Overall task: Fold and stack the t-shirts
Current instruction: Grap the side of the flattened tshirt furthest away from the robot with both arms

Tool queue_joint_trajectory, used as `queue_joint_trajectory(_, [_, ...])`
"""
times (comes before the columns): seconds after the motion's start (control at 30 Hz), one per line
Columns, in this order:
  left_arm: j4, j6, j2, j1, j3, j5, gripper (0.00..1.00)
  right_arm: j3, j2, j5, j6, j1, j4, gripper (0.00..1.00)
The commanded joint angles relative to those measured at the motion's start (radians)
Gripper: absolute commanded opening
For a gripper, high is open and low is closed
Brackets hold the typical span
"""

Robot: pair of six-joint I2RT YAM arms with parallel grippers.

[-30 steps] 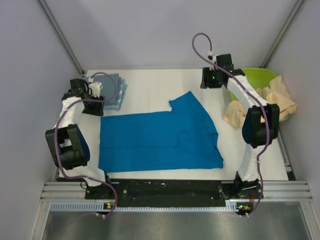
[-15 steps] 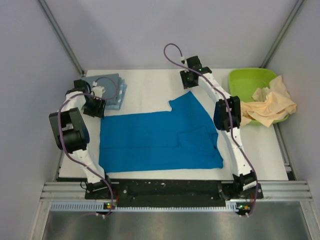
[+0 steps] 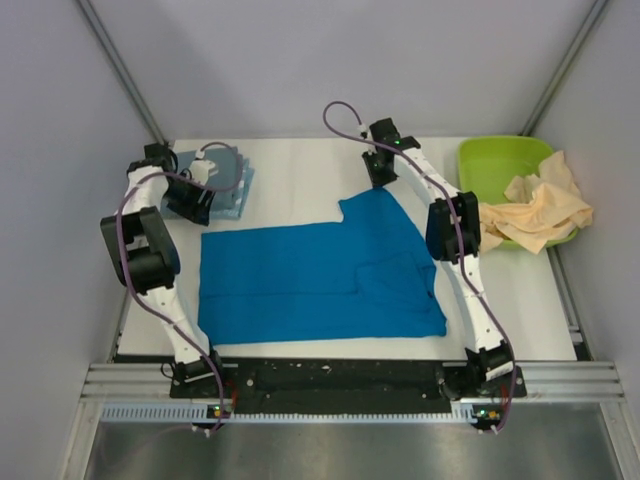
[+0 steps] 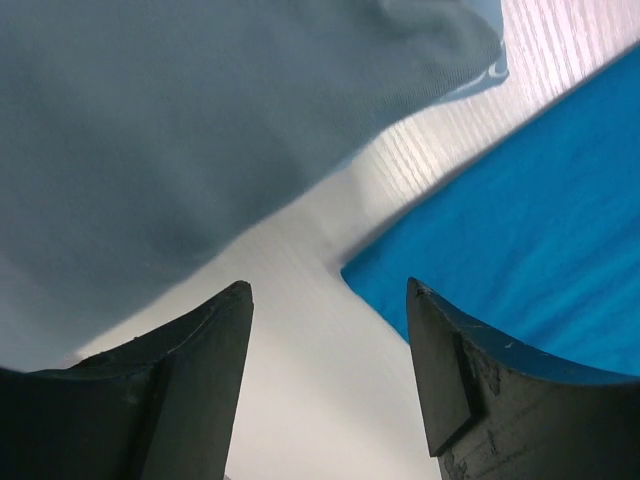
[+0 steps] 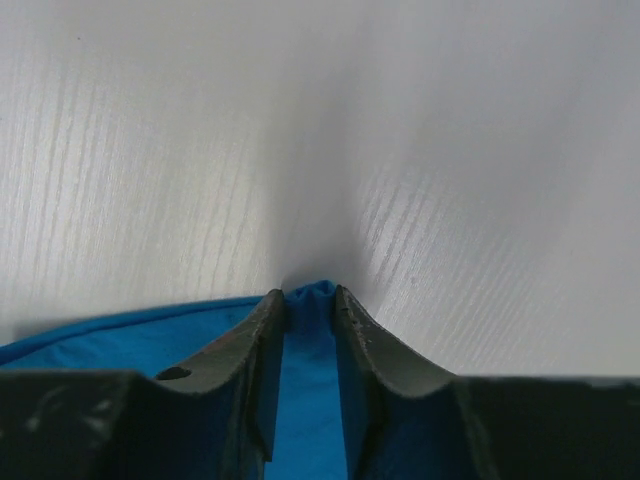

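Note:
The bright blue t-shirt (image 3: 320,270) lies spread flat on the white table, one sleeve pointing to the far side. My right gripper (image 3: 381,182) is shut on the far tip of that sleeve; the right wrist view shows the blue cloth (image 5: 310,300) pinched between the fingers. My left gripper (image 3: 197,210) is open just above the table, between the shirt's far-left corner (image 4: 400,275) and the folded grey-blue t-shirts (image 3: 222,185), which fill the top of the left wrist view (image 4: 180,120). The cream-peach t-shirt (image 3: 535,210) hangs crumpled over the tub.
The lime-green tub (image 3: 500,160) stands at the far right corner of the white table (image 3: 300,165). Grey walls close in the back and sides. A metal rail runs along the near edge.
My right arm swung left from the tub to the blue shirt's sleeve tip and closed on it. My left gripper shifted a little toward the far side.

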Motion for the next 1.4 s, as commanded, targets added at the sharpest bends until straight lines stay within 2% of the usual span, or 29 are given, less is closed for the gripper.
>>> queue_joint_trajectory(0.0, [-0.082,0.076,0.083,0.002,0.089,0.076,0.67,-0.034,0.008,0.011,-0.038,0.005,-0.11,0.18])
queue_joint_trajectory(0.07, [-0.132,0.106,0.114,-0.001,0.113,0.097,0.66,-0.04,0.005,-0.015,-0.043,0.005,-0.11,0.06])
queue_joint_trajectory(0.13, [-0.183,0.139,0.127,-0.007,0.12,0.111,0.65,-0.048,-0.008,-0.037,-0.037,0.005,-0.108,0.0])
queue_joint_trajectory(0.3, [-0.168,0.192,0.114,-0.007,0.046,0.061,0.59,-0.056,-0.075,-0.07,-0.024,0.005,-0.099,0.0])
queue_joint_trajectory(0.43, [-0.135,0.167,0.143,-0.016,0.057,0.01,0.45,-0.057,-0.135,-0.104,-0.012,0.005,-0.076,0.0])
queue_joint_trajectory(0.6, [-0.111,0.165,0.151,-0.018,0.037,0.005,0.4,-0.103,-0.21,-0.094,-0.02,0.007,-0.061,0.0])
queue_joint_trajectory(0.67, [-0.099,0.159,0.142,-0.016,0.029,0.027,0.21,-0.125,-0.236,-0.087,-0.026,0.005,-0.059,0.0])
queue_joint_trajectory(0.7, [-0.103,0.157,0.134,-0.018,0.031,0.042,0.0,-0.138,-0.251,-0.084,-0.027,0.005,-0.056,0.0])
queue_joint_trajectory(0.8, [-0.102,0.16,0.073,-0.014,-0.001,0.071,0.0,-0.218,-0.323,-0.086,-0.027,0.005,-0.056,0.0])
queue_joint_trajectory(0.9, [-0.04,0.169,-0.071,-0.013,-0.127,0.079,0.0,-0.367,-0.464,-0.104,-0.02,0.004,-0.053,0.0])
queue_joint_trajectory(1.03, [-0.036,0.189,-0.26,-0.01,-0.241,0.09,0.0,-0.647,-0.733,-0.109,0.04,0.004,-0.016,0.0])
queue_joint_trajectory(1.2, [-0.063,0.246,-0.404,-0.008,-0.377,0.055,0.0,-1.009,-1.052,-0.08,0.1,0.004,-0.018,0.0])
queue_joint_trajectory(1.37, [-0.126,0.352,-0.499,-0.008,-0.497,0.012,0.0,-1.253,-1.279,-0.115,0.186,0.005,-0.053,0.0])
